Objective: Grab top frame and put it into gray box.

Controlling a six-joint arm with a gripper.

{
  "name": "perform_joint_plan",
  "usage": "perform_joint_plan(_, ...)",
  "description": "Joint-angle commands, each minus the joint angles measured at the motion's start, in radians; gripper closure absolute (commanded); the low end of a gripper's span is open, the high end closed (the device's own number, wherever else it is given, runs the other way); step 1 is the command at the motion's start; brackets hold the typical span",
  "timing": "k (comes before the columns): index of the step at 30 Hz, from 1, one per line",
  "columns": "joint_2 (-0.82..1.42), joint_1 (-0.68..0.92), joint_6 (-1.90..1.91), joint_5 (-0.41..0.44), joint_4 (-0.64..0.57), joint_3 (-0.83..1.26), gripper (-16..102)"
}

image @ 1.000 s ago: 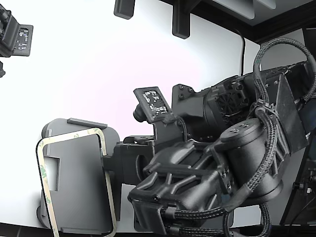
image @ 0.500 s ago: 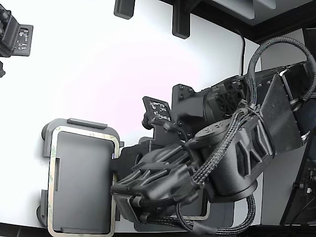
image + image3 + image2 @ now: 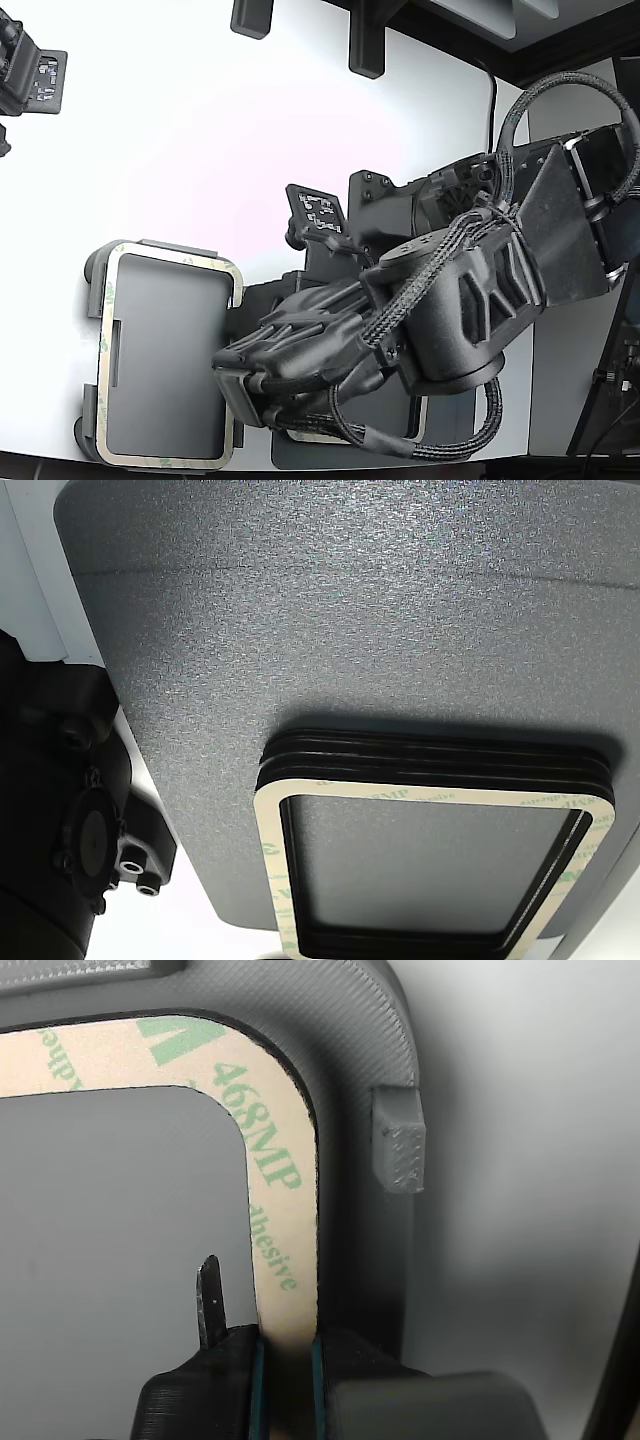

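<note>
I see one top frame (image 3: 170,262) lying inside the single gray box (image 3: 95,268) at the exterior view's lower left, its cream band following the box's inner wall. My gripper (image 3: 285,1355) is nearly closed, both fingers (image 3: 340,1345) pinching one side of that frame. In the other view, one stack of frames (image 3: 430,790) sits on a dark gray mat (image 3: 350,610).

Matt paper-faced top frame (image 3: 285,1210) in finely ribbed plastic gray box (image 3: 350,1050).
</note>
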Motion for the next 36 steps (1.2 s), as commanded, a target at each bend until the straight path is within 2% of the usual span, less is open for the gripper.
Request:
perform_joint_plan(1, 0.032, -0.015, -0.002, -0.006, 0.012, -0.021, 98)
perform_joint_plan(36, 0.000, -0.021, -0.006, -0.021, 0.012, -0.003, 98)
